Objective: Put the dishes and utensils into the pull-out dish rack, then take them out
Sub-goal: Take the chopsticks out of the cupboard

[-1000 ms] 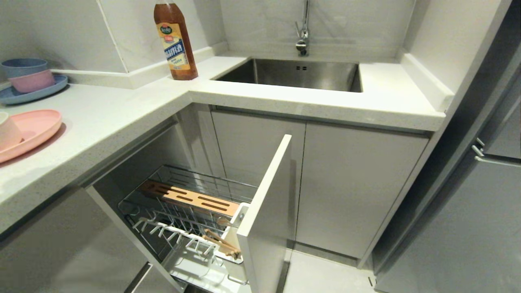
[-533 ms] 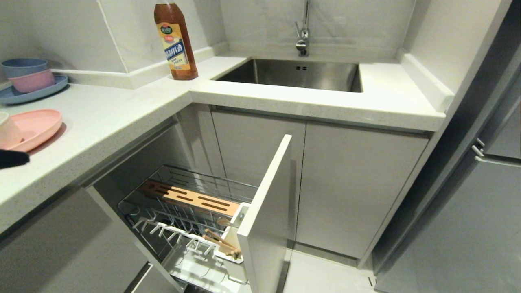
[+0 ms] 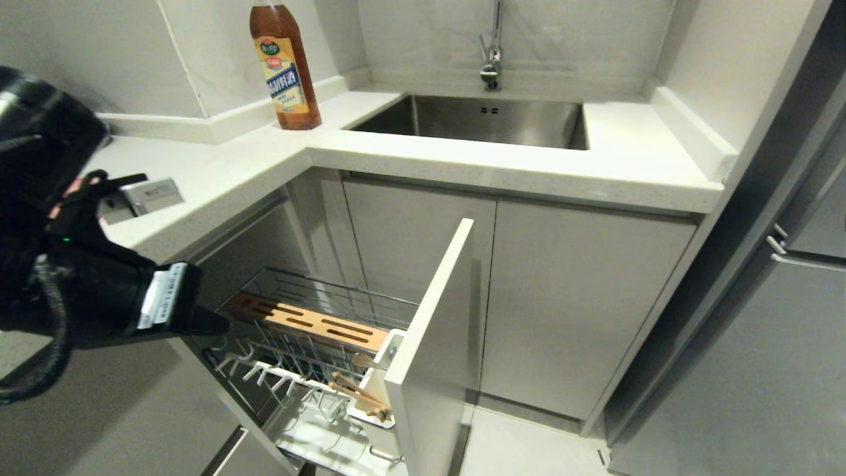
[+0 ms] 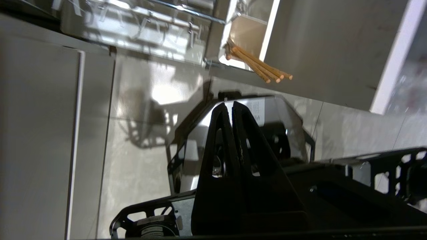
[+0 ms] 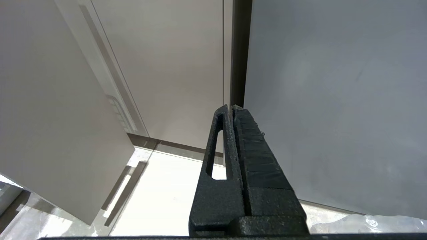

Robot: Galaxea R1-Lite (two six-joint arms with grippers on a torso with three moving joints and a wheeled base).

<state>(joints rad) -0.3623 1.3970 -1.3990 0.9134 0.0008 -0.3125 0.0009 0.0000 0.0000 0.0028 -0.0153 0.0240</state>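
Chrome wire forms the pull-out dish rack [image 3: 310, 344], which stands drawn out of the lower cabinet below the counter [image 3: 462, 165], its tall white front panel [image 3: 433, 330] toward the near right. A slotted wooden block [image 3: 307, 322] lies along its far side. The chopsticks [image 3: 357, 393] lean out of the white utensil cup [image 3: 377, 390] just behind the panel; in the left wrist view the chopsticks [image 4: 258, 65] jut from that cup's corner. The plate and bowl are hidden behind the left arm.

At the left, the left hand [image 3: 215, 324] points toward the rack's near-left corner, its black fingers [image 4: 217, 140] pressed together and holding nothing. The right hand [image 5: 232, 108] hangs low by the grey cabinet fronts, its fingers likewise pressed together and empty.

On the counter at the far side stand a brown sauce bottle [image 3: 283, 66] and, to its right, the steel sink [image 3: 476, 119] with its tap [image 3: 491, 46].
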